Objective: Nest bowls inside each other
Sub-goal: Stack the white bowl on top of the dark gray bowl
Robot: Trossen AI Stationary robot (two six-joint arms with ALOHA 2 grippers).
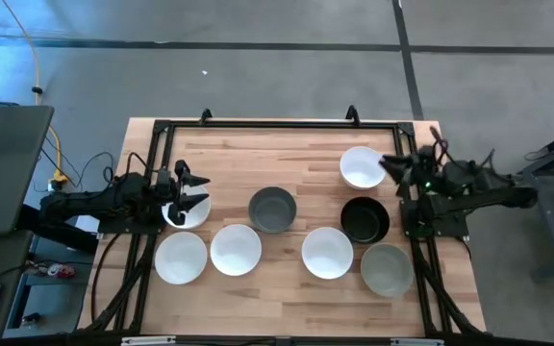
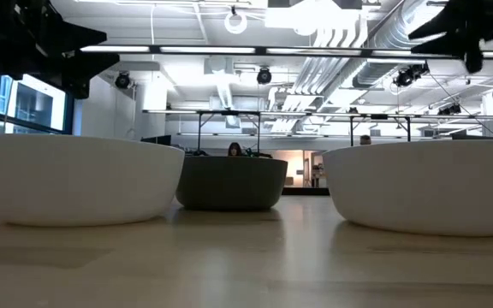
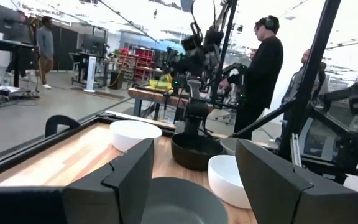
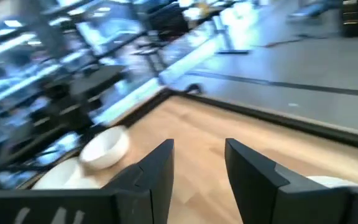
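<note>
Eight bowls stand on their bases on the wooden table. A white bowl (image 1: 363,166) and a black bowl (image 1: 365,219) are at the right, and a grey bowl (image 1: 272,210) is mid-table. Three white bowls (image 1: 181,258) (image 1: 236,249) (image 1: 327,253) and a second grey bowl (image 1: 387,270) form the near row. My left gripper (image 1: 192,189) is open and empty, raised over another white bowl (image 1: 183,210) at the left. Its wrist view looks past the fingers (image 3: 191,180) at the mid-table grey bowl (image 3: 179,202). My right gripper (image 1: 392,165) (image 4: 197,168) is open and empty beside the far-right white bowl.
A black metal frame (image 1: 258,125) runs around the table's far and side edges. Bare wood lies at the far middle (image 1: 277,159) and along the near edge. People stand in the room beyond the table (image 3: 263,62).
</note>
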